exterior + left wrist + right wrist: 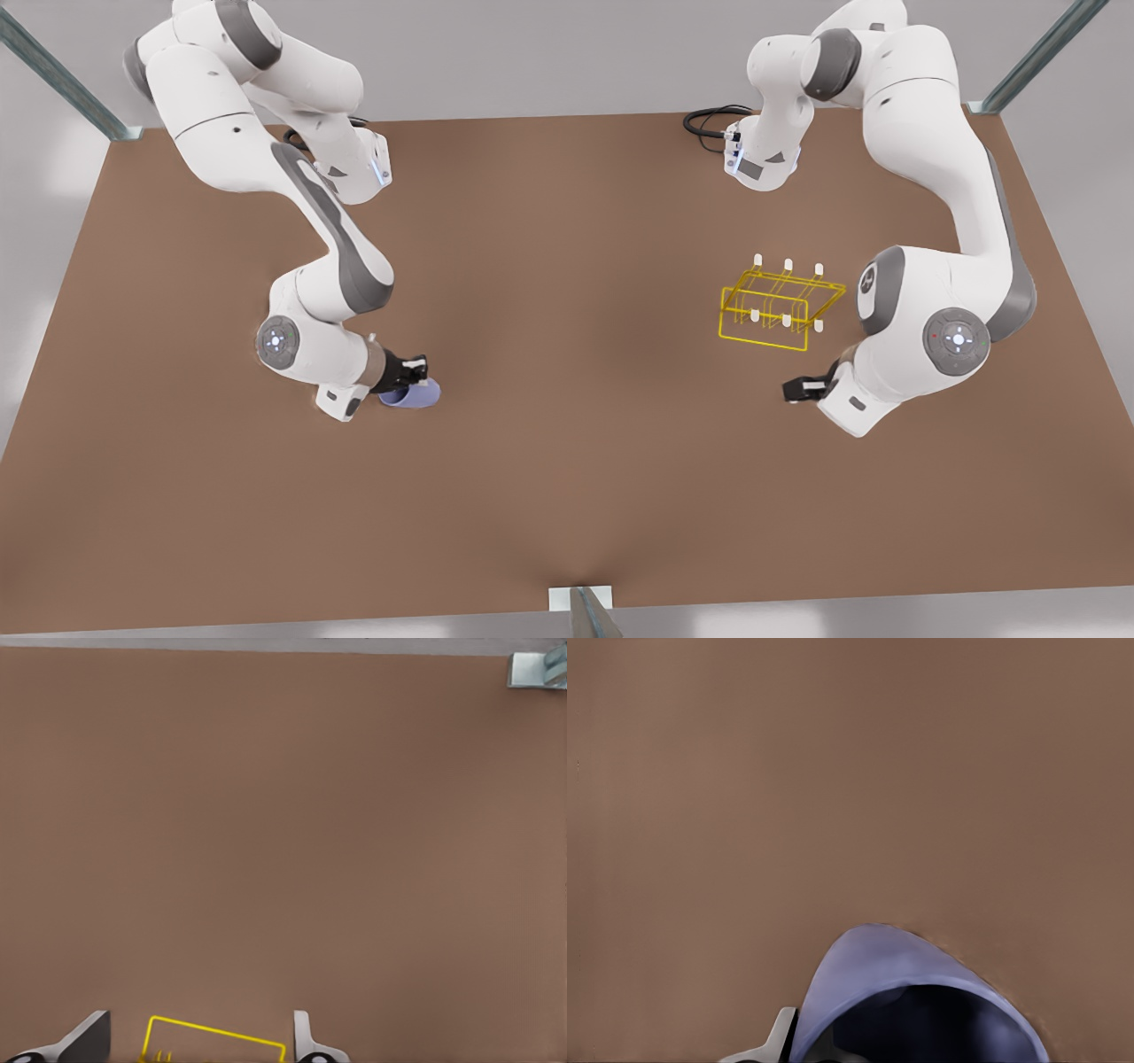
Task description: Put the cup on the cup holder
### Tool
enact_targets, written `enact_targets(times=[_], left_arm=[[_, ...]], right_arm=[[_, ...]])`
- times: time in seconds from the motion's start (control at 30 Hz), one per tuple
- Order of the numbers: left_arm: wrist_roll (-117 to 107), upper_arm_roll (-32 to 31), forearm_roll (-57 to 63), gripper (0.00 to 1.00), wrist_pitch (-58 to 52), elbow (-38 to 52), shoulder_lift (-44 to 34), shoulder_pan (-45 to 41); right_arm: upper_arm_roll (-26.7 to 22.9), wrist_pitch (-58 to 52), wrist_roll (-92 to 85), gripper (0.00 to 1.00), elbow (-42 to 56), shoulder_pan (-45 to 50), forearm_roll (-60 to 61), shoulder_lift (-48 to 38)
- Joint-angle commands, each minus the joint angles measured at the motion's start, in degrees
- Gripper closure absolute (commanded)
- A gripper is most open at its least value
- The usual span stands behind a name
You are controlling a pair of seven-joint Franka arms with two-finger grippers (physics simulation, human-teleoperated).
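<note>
Right gripper (416, 372), at the front view's left and toward the near side of the brown table (567, 372): pinching the rim of the cup (410, 395), a pale lavender-blue tumbler lying tilted low at the tabletop, its dark open mouth (939, 1028) facing the right wrist camera. Cup holder (775, 306), at the front view's right: yellow wire rack with white-tipped pegs, standing on the table well apart from the cup. Left gripper (802, 388), just near of the rack: fingers (306, 1041) spread, nothing between them, waiting.
</note>
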Motion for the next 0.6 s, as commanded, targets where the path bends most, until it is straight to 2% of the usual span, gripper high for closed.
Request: enact_targets(times=[0.0,0.03,0.17,0.2,0.23,0.3,0.4,0.43,0.47,0.5,0.53,0.57], left_arm=[[0.3,0.0,-1.3,0.0,1.0,0.0,-0.1,0.5],[-0.1,0.0,-1.1,0.0,1.0,0.0,0.0,-0.1],[0.1,0.0,-0.9,0.0,1.7,-0.3,0.7,-0.1],[-0.1,0.0,-0.8,0.0,1.4,-0.3,0.7,0.1],[-0.5,0.0,-0.9,0.0,0.3,-1.3,0.5,0.2],[-0.5,0.0,-1.3,0.0,-2.5,-2.1,0.5,0.0],[0.1,0.1,-0.8,0.0,-12.8,-1.4,-2.2,0.9],[-3.3,0.4,-1.0,0.0,-13.5,-1.9,-3.6,0.7],[-13.2,0.0,-1.5,0.0,-16.0,-2.0,-4.1,1.1],[-29.7,0.1,-7.1,0.0,-15.4,-1.9,-4.4,1.1],[-43.3,0.3,-7.1,0.0,-10.5,-2.7,-3.9,-0.2],[-44.0,0.1,-5.6,0.0,-7.5,-3.5,-2.8,-0.9]], right_arm=[[0.1,8.9,18.0,0.79,2.1,3.8,14.5,4.0],[0.3,9.8,18.1,0.79,6.7,6.0,16.0,9.2],[0.8,15.6,18.3,0.79,21.5,12.8,20.0,21.3],[1.4,17.7,18.3,0.79,22.0,13.0,20.1,22.3],[4.4,23.4,18.1,0.79,24.2,12.8,20.1,26.1],[7.3,29.8,17.6,0.79,26.0,14.1,20.0,30.5],[10.3,37.5,17.5,0.79,26.1,15.2,19.9,34.6],[10.3,37.7,17.5,0.79,25.6,15.2,19.7,35.1],[10.3,37.7,17.5,0.79,25.5,15.5,19.6,36.0],[10.5,37.7,17.6,0.79,25.6,15.9,19.5,37.1],[11.4,37.7,17.6,0.79,25.7,16.1,19.6,37.9],[12.4,37.7,17.8,0.79,25.7,16.2,19.7,38.2]])
